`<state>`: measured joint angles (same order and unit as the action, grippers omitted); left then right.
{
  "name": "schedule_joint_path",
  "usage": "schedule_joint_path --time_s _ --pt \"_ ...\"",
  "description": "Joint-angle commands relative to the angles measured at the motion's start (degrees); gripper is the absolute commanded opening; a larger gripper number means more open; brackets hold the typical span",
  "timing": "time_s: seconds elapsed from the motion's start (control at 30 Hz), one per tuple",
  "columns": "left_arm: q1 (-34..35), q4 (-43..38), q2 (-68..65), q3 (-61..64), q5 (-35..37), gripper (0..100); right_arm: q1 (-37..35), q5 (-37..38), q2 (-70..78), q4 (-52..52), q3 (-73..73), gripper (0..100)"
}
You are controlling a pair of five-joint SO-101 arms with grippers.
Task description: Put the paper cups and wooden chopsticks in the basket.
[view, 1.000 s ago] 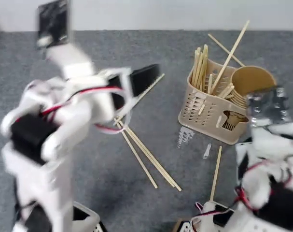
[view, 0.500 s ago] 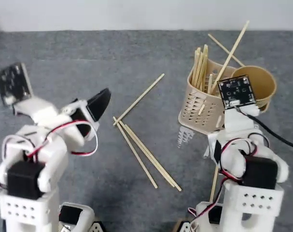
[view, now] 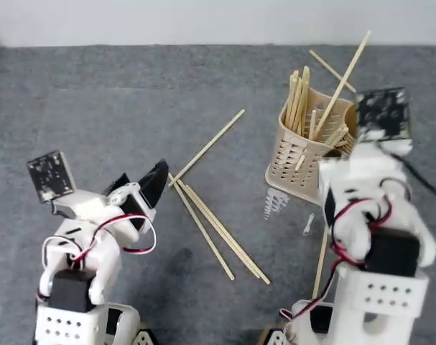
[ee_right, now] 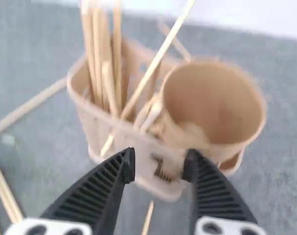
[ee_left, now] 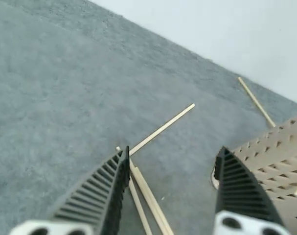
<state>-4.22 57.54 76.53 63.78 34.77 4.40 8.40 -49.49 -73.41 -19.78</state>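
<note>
Lying loose: wooden chopsticks (view: 219, 231) are spread in a bundle on the grey surface (view: 117, 93), with a single stick (view: 207, 147) angled away from the bundle's upper end.
Basket (view: 298, 164): set upright on the surface, with more chopsticks stood in it and stacked paper cups (ee_right: 212, 105) seated at one end.
Left end effector (ee_left: 172, 161): released and empty, held to the left of the loose bundle.
Right end effector (ee_right: 159, 159): released and empty, held close in front of the basket.

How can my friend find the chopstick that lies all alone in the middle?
Start at the tan basket on the grey mat. The lone chopstick lies in the open beside it, slanting up toward the basket; the bundle by its lower end slants the opposite way.
</note>
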Motion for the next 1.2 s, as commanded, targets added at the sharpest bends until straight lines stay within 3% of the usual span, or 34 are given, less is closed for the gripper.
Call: schedule_joint_path --time_s 0.0,0.23,0.53,0.97,1.17 --pt "0.0 -3.0 3.3 3.5 -0.6 27 0.7 -2.1 7.6 1.7 11.5 19.1" --pt "0.4 -6.0 10.5 11.2 -0.4 27 0.7 -8.3 28.1 1.5 31.7 19.1" --pt "0.6 -8.4 27.5 23.0 -0.7 27 0.8 -9.3 49.0 1.5 52.5 19.0" --pt "3.4 -11.2 26.9 24.1 -0.7 27 2.2 -9.6 63.2 1.5 63.0 18.8" --pt "3.4 -11.2 26.9 24.2 -0.7 27 3.1 -9.3 64.2 1.6 63.4 13.6"
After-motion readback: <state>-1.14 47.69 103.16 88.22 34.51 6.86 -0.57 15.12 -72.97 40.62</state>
